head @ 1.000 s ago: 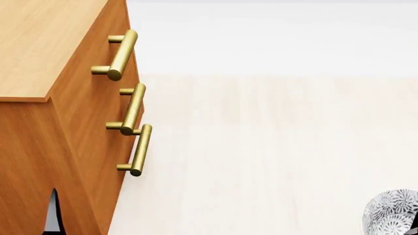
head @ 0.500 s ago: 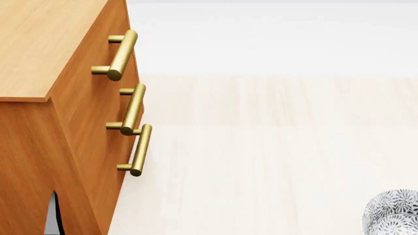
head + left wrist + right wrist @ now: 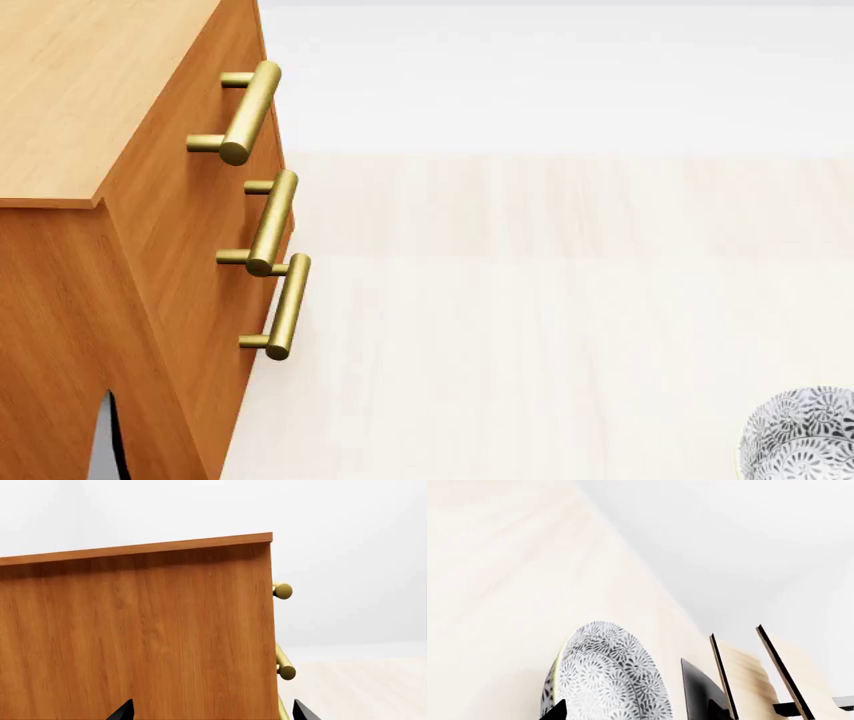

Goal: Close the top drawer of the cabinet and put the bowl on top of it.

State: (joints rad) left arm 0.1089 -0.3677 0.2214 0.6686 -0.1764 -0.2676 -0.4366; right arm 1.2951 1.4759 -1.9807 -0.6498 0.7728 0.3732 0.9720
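Pale wood flooring fills the head view, with the orange-brown wooden cabinet (image 3: 94, 120) at nine o'clock and the white ceramic bowl with dark grey floral pattern (image 3: 801, 435) at five o'clock. Its top drawer (image 3: 234, 150) looks flush, probably closed. The right gripper (image 3: 634, 711) straddles the bowl's wall, though its grip cannot be judged; the left gripper (image 3: 210, 711) hangs spread beside the cabinet. Lifting should stay level, clearing the brass bar handles (image 3: 247, 110).

Orange-brown cabinet (image 3: 80, 100), 3 brass handles; white bowl (image 3: 607, 675) with seemingly grey floral pattern.
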